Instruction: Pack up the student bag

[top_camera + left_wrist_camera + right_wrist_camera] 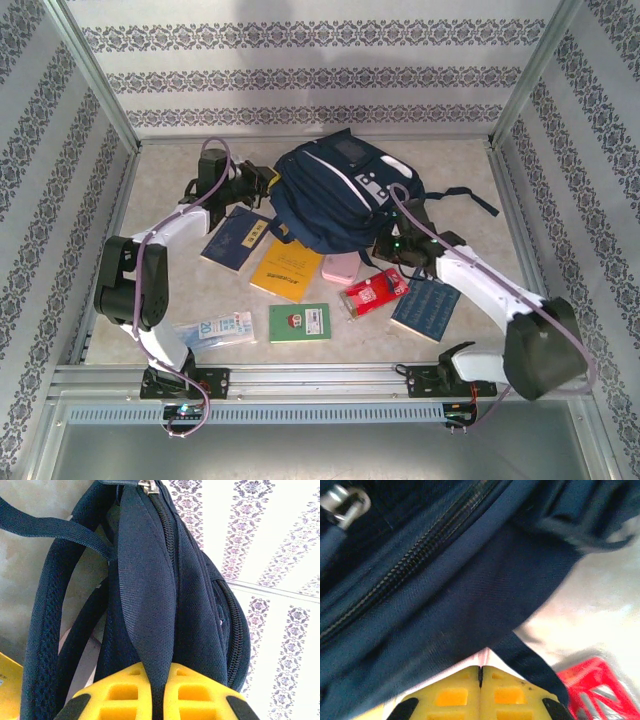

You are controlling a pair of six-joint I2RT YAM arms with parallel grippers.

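Pinching bag [335, 190] fabric, left gripper [158, 675] at nine o'clock likely steadies it for opening; right gripper [481, 670] at four is closed and empty.

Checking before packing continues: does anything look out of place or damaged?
Nothing looks spilled or damaged. The student bag lies slumped, and the zipper in the left wrist view looks closed, while the yellow book and red packet lie askew outside it.

A robot test cell, lab-style: an aluminium frame [100, 80] holds wallpapered panels [300, 60] around a marble-look surface [170, 165], with left arm [135, 275] and right arm [480, 285] bolted to a rail [320, 378].
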